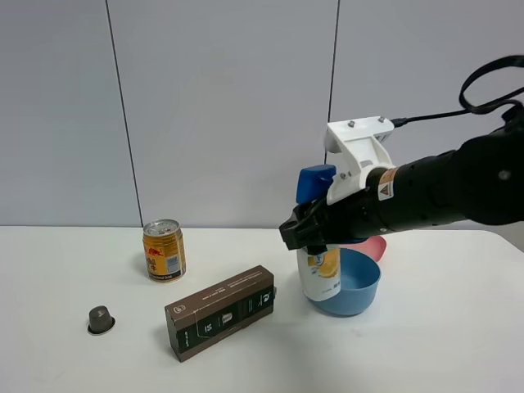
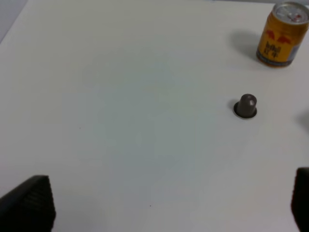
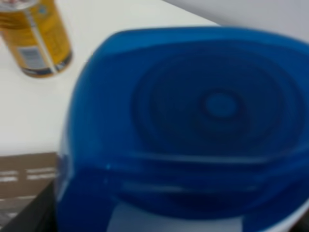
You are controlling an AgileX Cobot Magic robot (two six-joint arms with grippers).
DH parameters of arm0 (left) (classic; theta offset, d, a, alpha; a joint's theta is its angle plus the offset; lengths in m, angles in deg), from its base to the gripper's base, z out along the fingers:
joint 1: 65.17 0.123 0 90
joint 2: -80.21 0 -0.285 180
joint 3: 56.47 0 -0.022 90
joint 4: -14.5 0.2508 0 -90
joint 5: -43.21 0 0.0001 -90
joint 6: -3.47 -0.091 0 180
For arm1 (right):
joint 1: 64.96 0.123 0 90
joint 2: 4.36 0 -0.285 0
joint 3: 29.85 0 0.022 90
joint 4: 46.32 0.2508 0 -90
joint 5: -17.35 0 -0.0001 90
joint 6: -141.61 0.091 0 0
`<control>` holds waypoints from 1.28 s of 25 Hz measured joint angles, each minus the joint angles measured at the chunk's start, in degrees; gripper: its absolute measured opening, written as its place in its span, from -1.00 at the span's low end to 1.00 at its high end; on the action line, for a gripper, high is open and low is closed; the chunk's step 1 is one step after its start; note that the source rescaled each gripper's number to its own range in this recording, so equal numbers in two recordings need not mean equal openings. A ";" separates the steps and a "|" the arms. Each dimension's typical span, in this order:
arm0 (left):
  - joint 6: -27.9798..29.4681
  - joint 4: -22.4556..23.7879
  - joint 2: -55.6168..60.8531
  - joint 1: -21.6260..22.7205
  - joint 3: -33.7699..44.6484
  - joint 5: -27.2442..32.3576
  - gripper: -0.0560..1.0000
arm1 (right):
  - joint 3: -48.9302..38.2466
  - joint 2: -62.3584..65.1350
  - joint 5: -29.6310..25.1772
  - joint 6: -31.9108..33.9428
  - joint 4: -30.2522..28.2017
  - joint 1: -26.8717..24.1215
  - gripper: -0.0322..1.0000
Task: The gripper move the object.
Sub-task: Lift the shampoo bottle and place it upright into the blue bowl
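Observation:
The white shampoo bottle point(image 1: 320, 274) with a blue cap point(image 1: 315, 182) and yellow-orange label is held in the air, slightly tilted, at the left side of a blue bowl point(image 1: 358, 288). My right gripper point(image 1: 314, 232), a black claw under a white bracket, is closed around the bottle's upper body just below the cap. In the right wrist view the blue cap point(image 3: 193, 121) fills the picture, blurred and very close. My left gripper point(image 2: 169, 205) is open and empty above bare table. Only its two dark fingertips point(image 2: 29, 203) show.
A gold-and-red drink can point(image 1: 164, 250) stands at the left, also in the left wrist view point(image 2: 282, 34). A long dark brown box point(image 1: 221, 312) lies to the left of the bottle. A small dark capsule point(image 1: 101, 319) sits at the near left. A pink bowl edge point(image 1: 375, 246) shows behind the blue one.

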 joint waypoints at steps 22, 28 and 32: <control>0.00 0.00 0.00 0.00 0.00 0.00 1.00 | -0.12 -0.88 5.29 -7.61 9.41 -4.22 -0.93; 0.00 0.00 0.00 0.00 0.00 0.00 1.00 | -0.12 -1.42 5.91 -10.39 9.41 -7.10 -0.93; 0.00 0.00 0.00 0.00 0.00 0.00 1.00 | -0.12 -3.64 8.69 -10.65 9.46 -8.16 -0.93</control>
